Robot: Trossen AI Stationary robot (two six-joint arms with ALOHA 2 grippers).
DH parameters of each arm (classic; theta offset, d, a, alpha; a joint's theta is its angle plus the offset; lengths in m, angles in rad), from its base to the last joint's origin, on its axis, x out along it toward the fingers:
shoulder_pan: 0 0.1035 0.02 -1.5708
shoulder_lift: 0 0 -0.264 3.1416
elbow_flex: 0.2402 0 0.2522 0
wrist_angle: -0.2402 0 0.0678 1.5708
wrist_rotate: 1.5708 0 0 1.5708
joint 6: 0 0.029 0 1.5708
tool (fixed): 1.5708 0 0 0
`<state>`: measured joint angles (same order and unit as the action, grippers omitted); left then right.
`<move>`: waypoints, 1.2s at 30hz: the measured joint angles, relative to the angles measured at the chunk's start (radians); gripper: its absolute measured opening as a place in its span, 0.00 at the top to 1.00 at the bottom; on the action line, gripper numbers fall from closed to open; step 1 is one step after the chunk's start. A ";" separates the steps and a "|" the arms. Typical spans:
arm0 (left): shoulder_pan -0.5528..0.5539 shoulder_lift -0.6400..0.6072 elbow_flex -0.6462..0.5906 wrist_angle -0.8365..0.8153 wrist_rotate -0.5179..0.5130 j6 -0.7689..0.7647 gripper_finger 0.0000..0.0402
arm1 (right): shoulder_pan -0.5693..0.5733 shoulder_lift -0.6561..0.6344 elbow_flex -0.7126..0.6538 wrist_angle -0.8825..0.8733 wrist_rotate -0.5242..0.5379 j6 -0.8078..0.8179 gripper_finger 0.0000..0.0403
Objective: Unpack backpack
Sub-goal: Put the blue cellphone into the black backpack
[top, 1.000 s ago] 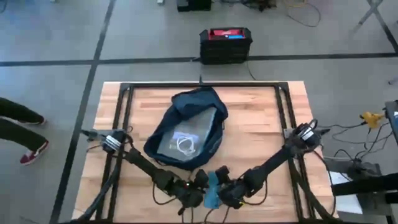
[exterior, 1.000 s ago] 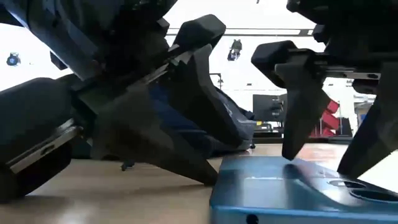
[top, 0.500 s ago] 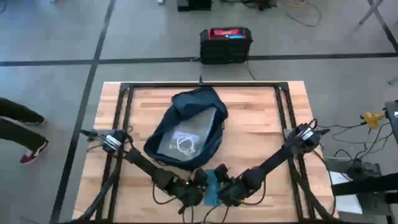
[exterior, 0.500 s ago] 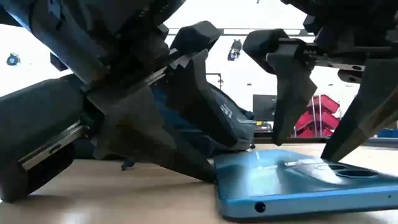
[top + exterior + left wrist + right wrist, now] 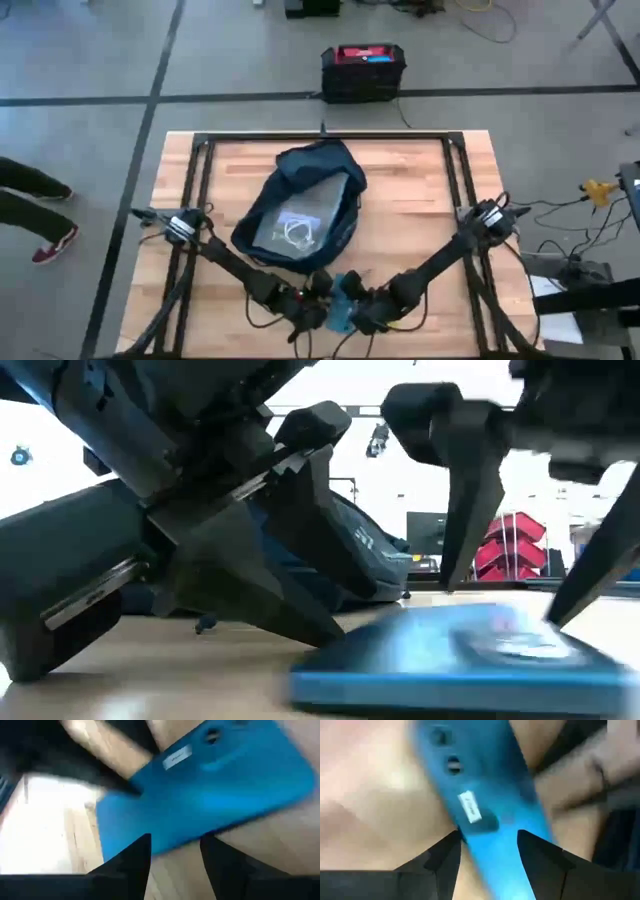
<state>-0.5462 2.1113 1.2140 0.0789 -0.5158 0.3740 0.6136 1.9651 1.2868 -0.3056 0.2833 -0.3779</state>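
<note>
At the table's near edge, a blue phone (image 5: 340, 303) lies flat on the wooden table (image 5: 420, 190), between the two grippers. The right gripper (image 5: 357, 308) is over the phone: its fingers (image 5: 540, 862) stand parted, at least one of them above the blue body, though whether they press on it cannot be told. The left gripper (image 5: 318, 300) is just beside the phone's other edge, fingers (image 5: 127, 865) parted narrowly with nothing between them. Farther back, mid-table, the backpack (image 5: 300, 205) lies unzipped; a coiled white cable (image 5: 298, 234) rests on its pale lining. Beyond the table, a black box with a red top (image 5: 363, 70) stands on the floor.
</note>
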 joint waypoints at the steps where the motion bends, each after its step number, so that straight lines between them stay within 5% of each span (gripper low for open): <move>1: 0.001 0.000 0.000 0.000 0.000 -0.004 0.61 | 0.003 -0.003 0.005 0.018 0.007 -0.020 0.55; 28: 0.007 -0.003 -0.060 0.051 0.027 -0.135 0.61 | 0.028 0.047 0.066 0.019 0.155 -0.118 0.55; 36: 0.006 -0.004 -0.073 0.069 0.030 -0.152 0.61 | 0.010 0.053 0.025 -0.030 0.128 -0.069 0.55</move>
<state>-0.5404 2.1075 1.1408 0.1474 -0.4854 0.2218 0.6236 2.0178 1.3121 -0.3354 0.4117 -0.4465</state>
